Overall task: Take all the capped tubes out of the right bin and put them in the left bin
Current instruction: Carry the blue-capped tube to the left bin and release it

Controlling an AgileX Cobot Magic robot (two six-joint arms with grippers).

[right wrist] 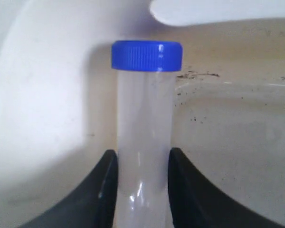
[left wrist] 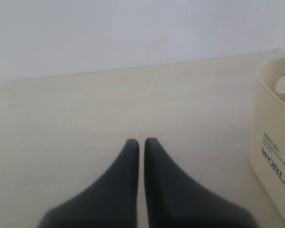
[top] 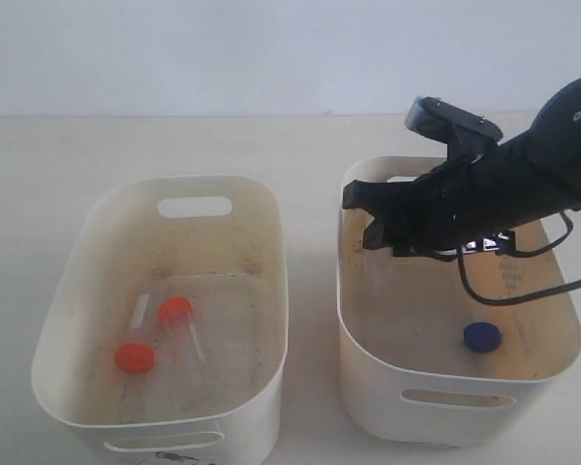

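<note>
In the right wrist view my right gripper point(right wrist: 142, 159) is shut on a clear capped tube point(right wrist: 145, 118) with a dark blue cap point(right wrist: 147, 55), close to the curved inner wall of the right bin point(right wrist: 42, 95). From the exterior view the right arm point(top: 484, 189) reaches down into the right bin point(top: 358, 320); the held tube is hidden there. Another blue-capped tube point(top: 481, 336) lies on that bin's floor. Two orange-capped tubes point(top: 175, 310) point(top: 135, 356) lie in the left bin point(top: 68, 291). My left gripper point(left wrist: 141, 142) is shut and empty above the table.
The two cream bins stand side by side on a pale table point(top: 39, 174) with a narrow gap between them. A cable point(top: 523, 291) hangs from the right arm over the right bin. In the left wrist view a bin wall point(left wrist: 275, 156) printed "WORLD" stands beside the left gripper.
</note>
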